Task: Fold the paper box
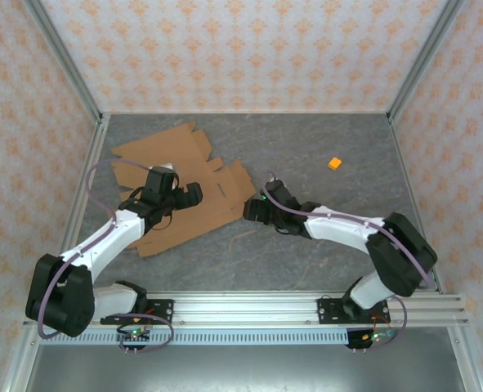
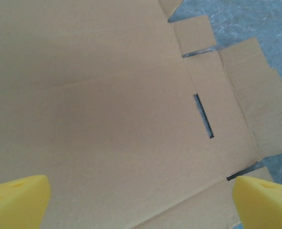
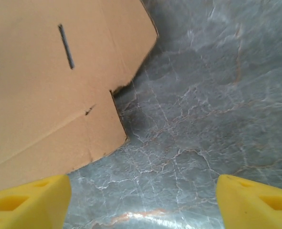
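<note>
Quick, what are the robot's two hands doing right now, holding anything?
Left hand: open, holding nothing, over the paper box.
Right hand: open, holding nothing, over the table by the box's edge.

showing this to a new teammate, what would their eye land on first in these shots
The large brown paper box, a flat unfolded sheet, sprawls across the left-centre of the grey table. The left gripper is open above its middle, and the right gripper is open at its right edge, over bare table. A tiny orange piece lies alone toward the far right.
</note>
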